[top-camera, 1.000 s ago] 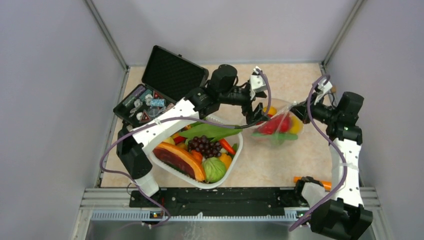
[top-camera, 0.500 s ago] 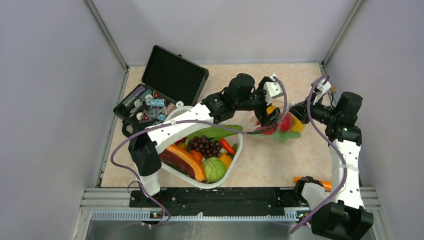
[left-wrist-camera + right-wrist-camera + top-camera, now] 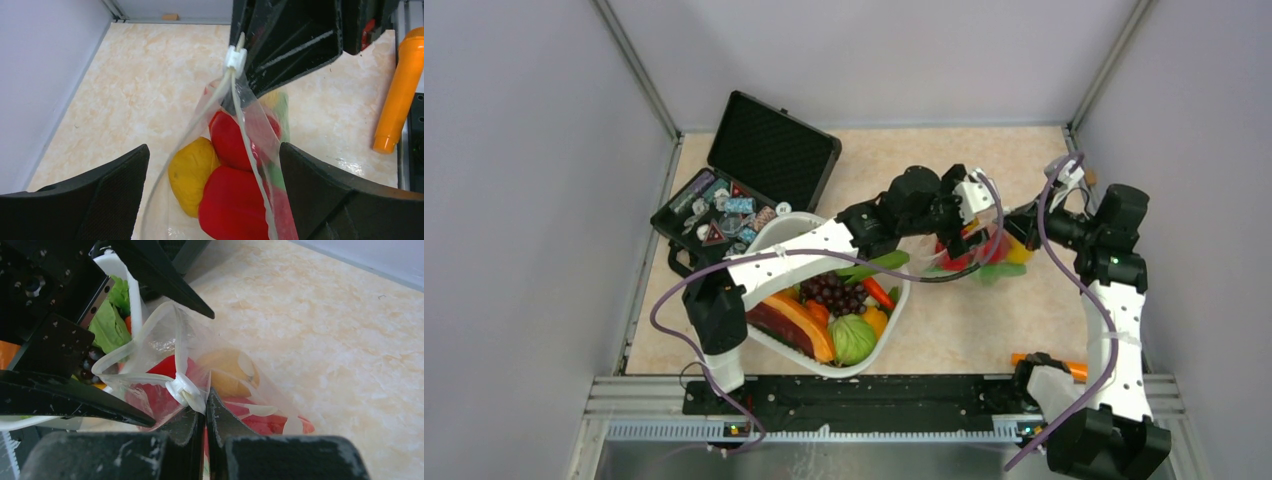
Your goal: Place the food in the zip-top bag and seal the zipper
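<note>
The clear zip-top bag (image 3: pixel 980 252) lies right of the basket. It holds the food: a yellow lemon (image 3: pixel 191 175), red pieces (image 3: pixel 234 207) and something green (image 3: pixel 276 172). The zipper (image 3: pixel 250 160) runs from a white slider (image 3: pixel 235 57); its two strips spread apart toward me, so the mouth gapes. My right gripper (image 3: pixel 206 407) is shut on the bag's edge right beside the slider (image 3: pixel 184 389). My left gripper (image 3: pixel 214 147) is open, one finger on each side of the bag's mouth. In the top view the left gripper (image 3: pixel 961 232) faces the right gripper (image 3: pixel 1021 222).
A white basket (image 3: pixel 864 368) with a papaya slice, dark grapes and lettuce sits under the left arm. An open black case (image 3: pixel 769 150) is at the back left. An orange tool (image 3: pixel 400 90) lies by the front rail, also seen in the top view (image 3: pixel 1056 365).
The left arm moved a little right and down, and its open jaws now straddle the bag. The right gripper kept its hold and barely moved.
</note>
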